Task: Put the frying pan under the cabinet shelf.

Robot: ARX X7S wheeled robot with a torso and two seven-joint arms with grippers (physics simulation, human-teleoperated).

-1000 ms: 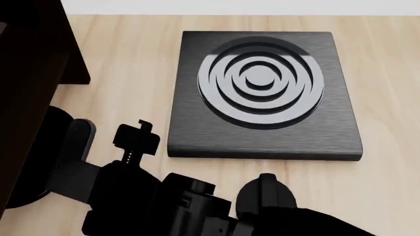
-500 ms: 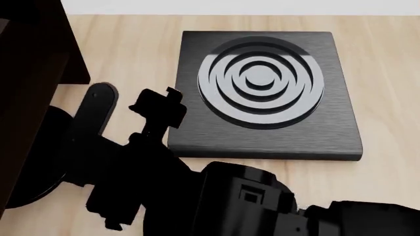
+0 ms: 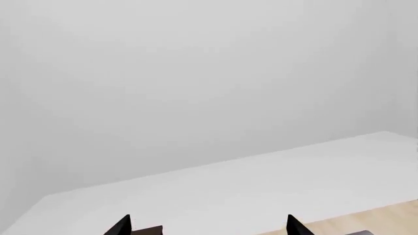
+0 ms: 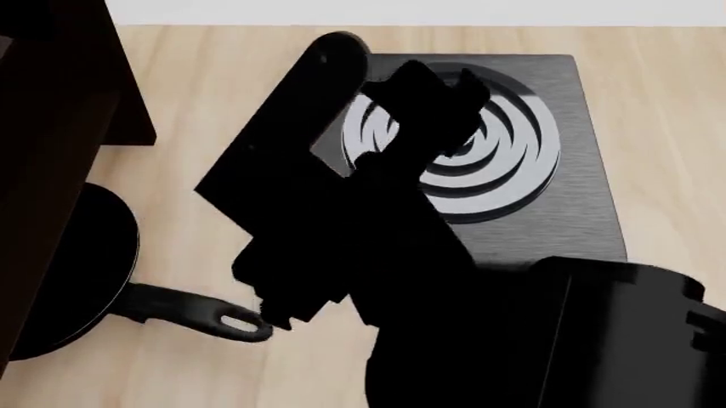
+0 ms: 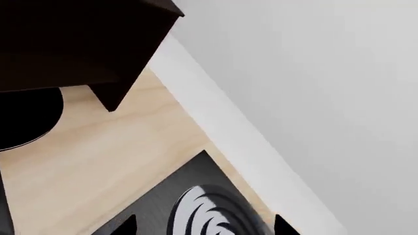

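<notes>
Black on pale wood: see the small round black frying pan [image 4: 80, 272] with its long holed handle, flat on the light wooden table [image 4: 216, 102] at the head view's left. Sits against the big, nearly black boxy wooden cabinet [image 4: 51, 127], with the left part of the round body hidden by the dark panel. Shows again in the right wrist view as a black curve [image 5: 26, 117] low beneath the cabinet's overhang [image 5: 72, 44]. Points the handle toward the head view's right and slightly toward the robot. Lies with the long axis roughly across the table, holed tip just beside the dark bulk of the right arm [image 4: 375, 255]. Not held by either arm.

Compared with half a second ago: right arm lifted and swung away toward the far side. Now hangs over the square black burner plate with grey concentric rings [image 4: 567, 212], no longer over the near left corner. Uncovers the handle, earlier hidden under the arm. Leaves the pan's round body in the same spot.

Right fingers [image 5: 125, 226] spread apart, pinching nothing, above the rings. Left fingers [image 3: 121, 226] likewise spread and empty, aimed at bare wall; not seen from the head.

Beyond the table, only a white strip along its far edge and a plain light grey wall [image 3: 209, 73].
</notes>
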